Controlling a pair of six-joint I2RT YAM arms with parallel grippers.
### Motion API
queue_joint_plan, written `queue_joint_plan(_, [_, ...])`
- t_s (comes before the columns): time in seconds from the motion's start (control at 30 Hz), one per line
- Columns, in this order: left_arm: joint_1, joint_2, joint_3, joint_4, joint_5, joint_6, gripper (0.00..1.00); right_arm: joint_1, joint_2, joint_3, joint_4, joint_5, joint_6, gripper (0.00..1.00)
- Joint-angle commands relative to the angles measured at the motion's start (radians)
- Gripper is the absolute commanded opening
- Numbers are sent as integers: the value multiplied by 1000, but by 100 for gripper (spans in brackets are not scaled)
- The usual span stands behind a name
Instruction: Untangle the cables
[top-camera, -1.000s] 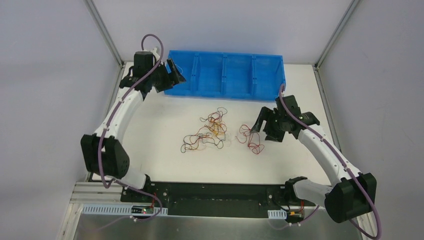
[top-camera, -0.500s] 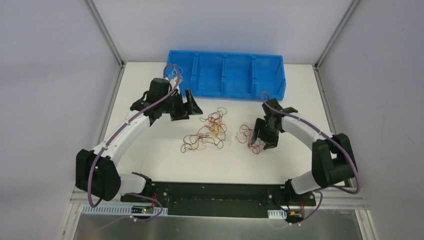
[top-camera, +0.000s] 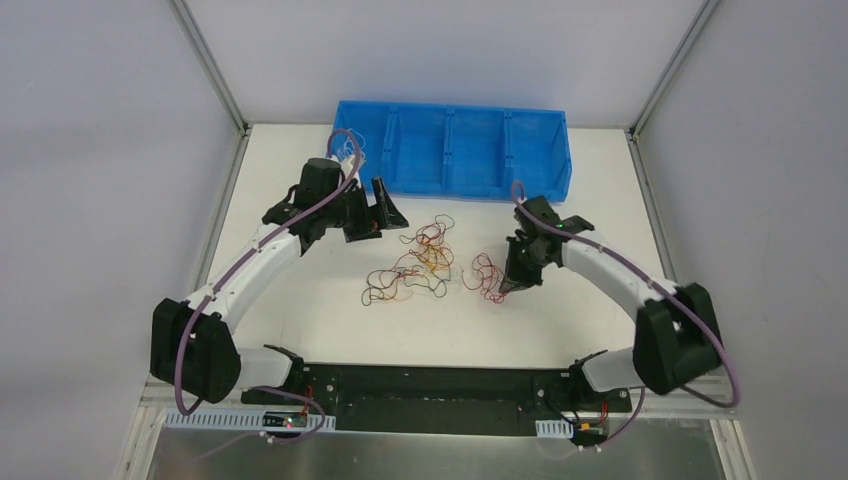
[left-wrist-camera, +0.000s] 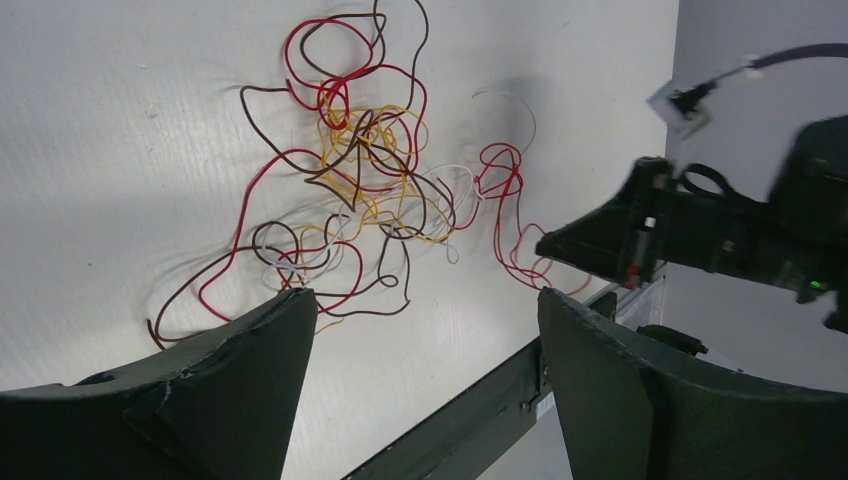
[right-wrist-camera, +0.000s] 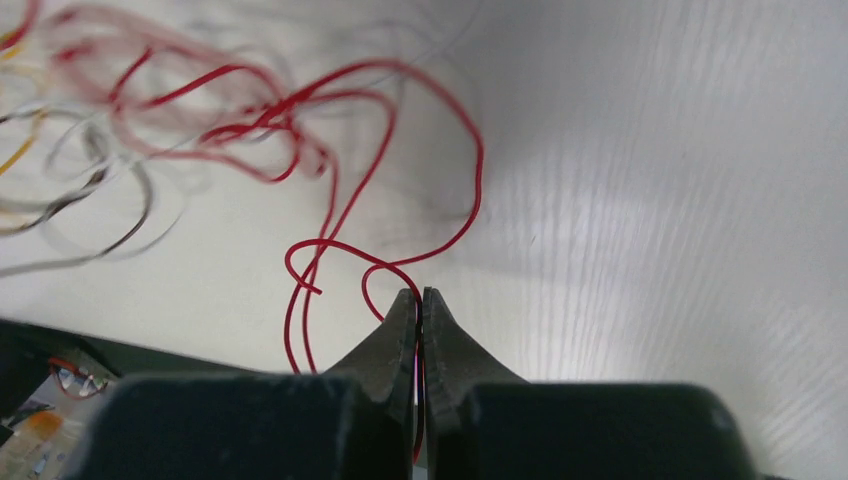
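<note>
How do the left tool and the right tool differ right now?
The left tool is wide open and empty; the right tool is shut on a red cable. The left tool hangs back from the tangle; the right tool is low, close beside it. Both face the tangle.

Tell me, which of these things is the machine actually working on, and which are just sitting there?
In the job:
the tangle of thin wires
the red wire, pinched in the right tool
the left tool, open near the tangle

Just lying about:
the blue bin at the far edge of the table
</note>
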Motion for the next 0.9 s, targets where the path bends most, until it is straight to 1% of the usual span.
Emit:
queue_joint_plan(0.0, [-12, -60, 7, 58, 61, -22, 83, 7, -238, 186, -111, -66, -8, 0])
queue_joint_plan(0.13, [-34, -80, 26, 137, 122, -50, 83, 7, -267, 314, -197, -133, -36, 0])
queue_joint_plan(0.2, [-53, -81, 35, 173, 142, -65, 82, 8, -269, 334, -203, -161, -35, 0])
queue_joint_plan(0.47, [-146, -57, 3, 312, 165, -123, 79, 10, -307, 347, -100, -279, 24, 0])
queue_joint_plan(0.67, [-218, 0, -29, 417, 144, -170, 86, 12, -295, 406, -103, -311, 29, 0])
queue_joint_plan(0.77, [-259, 56, -19, 424, 109, -185, 91, 14, -293, 427, -100, -322, 36, 0])
queue_joint_plan(0.87, [-305, 120, -2, 433, 93, -202, 93, 14, -294, 454, -91, -336, 52, 0])
